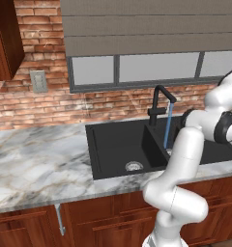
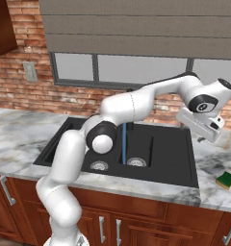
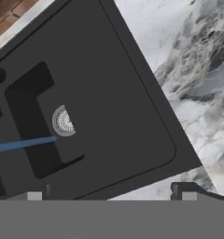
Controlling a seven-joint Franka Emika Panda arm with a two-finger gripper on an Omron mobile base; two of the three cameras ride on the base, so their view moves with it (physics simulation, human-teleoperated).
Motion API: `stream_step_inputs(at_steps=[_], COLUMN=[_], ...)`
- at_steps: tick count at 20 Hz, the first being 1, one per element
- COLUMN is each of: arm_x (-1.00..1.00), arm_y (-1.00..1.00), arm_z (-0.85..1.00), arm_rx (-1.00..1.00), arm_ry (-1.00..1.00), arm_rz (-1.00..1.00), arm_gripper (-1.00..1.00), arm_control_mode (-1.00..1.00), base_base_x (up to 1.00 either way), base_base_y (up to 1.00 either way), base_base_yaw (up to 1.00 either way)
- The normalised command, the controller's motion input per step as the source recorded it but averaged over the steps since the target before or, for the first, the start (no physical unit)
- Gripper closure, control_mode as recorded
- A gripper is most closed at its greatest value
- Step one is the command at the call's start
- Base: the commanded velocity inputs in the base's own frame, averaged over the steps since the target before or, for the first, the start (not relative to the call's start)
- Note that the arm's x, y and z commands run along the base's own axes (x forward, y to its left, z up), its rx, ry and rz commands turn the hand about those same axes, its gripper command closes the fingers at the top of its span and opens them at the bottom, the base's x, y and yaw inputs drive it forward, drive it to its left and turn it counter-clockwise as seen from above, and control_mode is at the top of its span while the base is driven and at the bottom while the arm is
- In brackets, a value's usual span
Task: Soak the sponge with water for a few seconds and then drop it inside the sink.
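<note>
**Sponge Not Yet Reached, Water Running**

Here, nearest the base, the sponge (image 2: 226, 179) is seen lying on the marble counter (image 2: 209, 192) just beside the sink's right rim, green face up, close to the counter's front edge. Nothing is held: the gripper (image 2: 207, 136) hangs above the right end of the sink (image 2: 160, 158), and in the hand view its two finger tips (image 3: 181, 191) are set wide apart with only black basin and counter between them.

The step in hand is judged to be the approach to the sponge. It would be done well if the hand were carried further right and toward the front edge, then lowered straight down with the jaws kept apart until the block sits squarely between the tips. The block's short sides should be squeezed, so the wrist may need turning first. Since the sponge rests near the counter's edge, a sideways nudge should be avoided.

Relative to the gripper, the sponge lies lower, to the right and nearer the base, well apart from the tips.

Further back, a thin blue stream of water (image 2: 123, 142) falls from the black faucet (image 1: 162, 102) into the basin near a silver drain (image 3: 64, 121). Beyond stands the brick wall (image 1: 50, 103).
</note>
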Motion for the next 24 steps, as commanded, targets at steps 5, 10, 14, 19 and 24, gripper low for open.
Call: stream_step_inputs(at_steps=[5,10,14,19,24], arm_x=[0.44,0.16,0.04,-0.01,-0.02], arm_y=[0.00,0.00,0.00,-0.13,-0.19], arm_z=[-0.10,0.00,0.20,0.29,0.27], arm_rx=[-0.12,-0.17,-0.17,-0.01,0.00], arm_ry=[-0.14,-0.03,-0.04,0.04,0.17], arm_rz=[0.00,-0.09,-0.18,-0.17,-0.16], arm_gripper=[-1.00,-1.00,-1.00,-1.00,-1.00], arm_control_mode=[-1.00,-1.00,-1.00,-1.00,-1.00], base_base_x=[0.00,0.00,0.00,0.00,0.00], base_base_y=[0.00,0.00,0.00,0.00,0.00], base_base_yaw=[0.00,0.00,0.00,0.00,0.00])
